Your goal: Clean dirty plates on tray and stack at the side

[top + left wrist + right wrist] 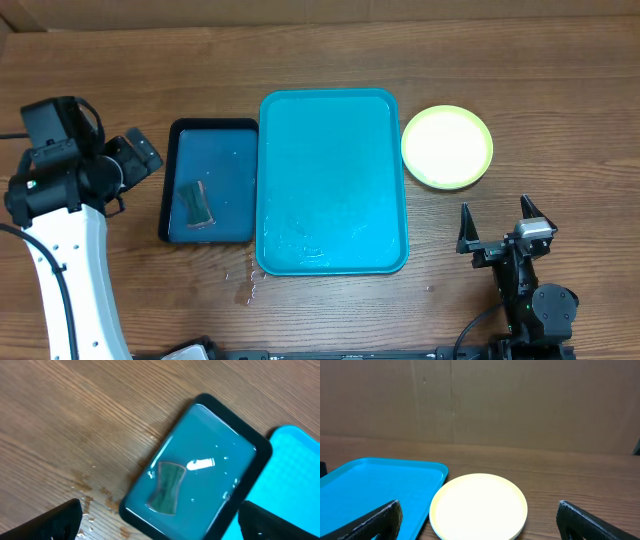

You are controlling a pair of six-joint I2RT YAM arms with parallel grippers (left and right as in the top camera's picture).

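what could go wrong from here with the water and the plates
1. The navy tray holds water, and droplets already lie on the table near it; a knock from the open left gripper above it could slosh more out.
2. The plates sit close beside the turquoise tray, with the open right gripper facing them; a careless forward move might shove them.

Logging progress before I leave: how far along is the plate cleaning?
Done, it seems: the plates sit on the table beside the turquoise tray, which is bare; the top one looks clean, and their number I cannot tell. In hand: nothing, the left pincer and right pincer are both open and empty. Left: likely nothing; only the cloth lies in the dark tray.
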